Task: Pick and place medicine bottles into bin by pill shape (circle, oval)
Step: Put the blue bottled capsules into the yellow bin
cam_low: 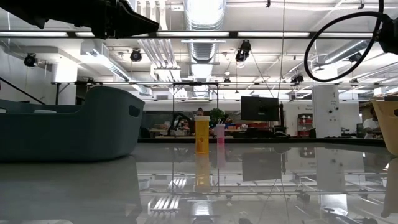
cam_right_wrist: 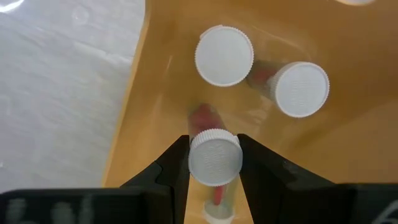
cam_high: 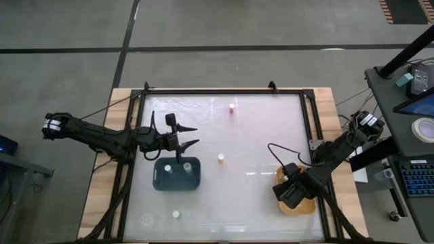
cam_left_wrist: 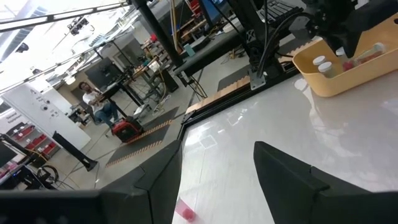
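My right gripper [cam_high: 293,193] hangs over the yellow-orange tray [cam_high: 306,205], shut on a small bottle with a white cap [cam_right_wrist: 215,158]. At least three more white-capped bottles [cam_right_wrist: 224,55] [cam_right_wrist: 301,89] are in that tray. My left gripper [cam_high: 193,136] is open and empty above the far edge of the dark teal tray [cam_high: 176,174], which holds two bottles [cam_high: 168,168]. An orange bottle [cam_high: 221,158], a pink bottle [cam_high: 232,107] and a white-capped bottle [cam_high: 175,214] stand loose on the table. My right gripper pinches the bottle's white cap [cam_right_wrist: 215,158] between its two fingers, one on each side of the cap's rim. The fingers come from above, pointing down into the yellow-orange tray. Whether the bottle's bottom rests on the tray floor, the cap hides.
In the low view the orange bottle [cam_low: 202,134] and the pink bottle [cam_low: 220,134] stand upright mid-table between the teal tray [cam_low: 68,124] and the yellow-orange tray [cam_low: 388,124]. A black frame [cam_high: 224,91] runs along the table's far edge. Open tabletop lies between the trays.
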Motion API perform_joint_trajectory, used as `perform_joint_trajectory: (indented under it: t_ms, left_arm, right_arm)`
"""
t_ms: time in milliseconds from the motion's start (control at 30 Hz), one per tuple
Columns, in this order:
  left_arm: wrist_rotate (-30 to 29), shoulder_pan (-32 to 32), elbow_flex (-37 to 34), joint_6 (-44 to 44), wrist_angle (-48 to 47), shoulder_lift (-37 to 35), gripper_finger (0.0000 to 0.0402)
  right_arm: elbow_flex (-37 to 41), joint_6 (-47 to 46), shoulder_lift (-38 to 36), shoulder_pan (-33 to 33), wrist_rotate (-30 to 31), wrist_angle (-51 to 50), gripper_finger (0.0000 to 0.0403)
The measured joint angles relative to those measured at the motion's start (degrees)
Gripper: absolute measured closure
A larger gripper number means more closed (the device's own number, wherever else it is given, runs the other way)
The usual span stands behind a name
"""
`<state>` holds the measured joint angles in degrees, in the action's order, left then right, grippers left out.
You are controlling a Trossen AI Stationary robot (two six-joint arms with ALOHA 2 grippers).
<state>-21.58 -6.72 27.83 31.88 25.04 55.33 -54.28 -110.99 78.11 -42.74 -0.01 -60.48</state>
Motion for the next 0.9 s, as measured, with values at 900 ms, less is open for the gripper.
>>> perform_joint_trajectory:
  t_ms: [900]
  left_arm:
    - [0.01, 0.01, 0.00, 0.04, 0.26, 0.00, 0.0217]
  right_arm:
    - [0.99, -0.58, 0.00, 0.02, 1.45, 1.03, 0.0291]
